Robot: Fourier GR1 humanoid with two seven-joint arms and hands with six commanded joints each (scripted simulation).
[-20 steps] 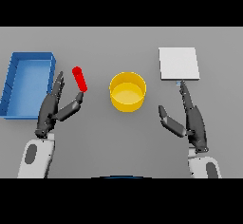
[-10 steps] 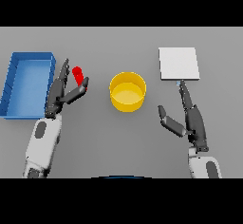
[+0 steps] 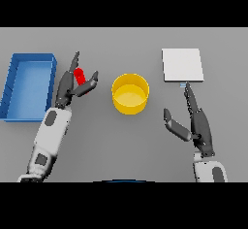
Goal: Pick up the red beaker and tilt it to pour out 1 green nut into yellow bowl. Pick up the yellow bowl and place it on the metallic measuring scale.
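The red beaker (image 3: 79, 74) stands on the grey table left of the yellow bowl (image 3: 130, 94). My left hand (image 3: 70, 84) is around the beaker, fingers straight behind it and thumb out on its right, not closed on it. The lower part of the beaker is hidden by the hand. The metallic measuring scale (image 3: 182, 65), a pale square plate, lies at the right rear. My right hand (image 3: 195, 122) rests open on the table in front of the scale, fingers pointing toward it. No green nut shows.
A blue open bin (image 3: 28, 85) stands at the left edge of the table, close to my left forearm.
My left arm has reached forward and slightly right, so the hand now brackets the red beaker. The right hand, bowl and scale have not moved.
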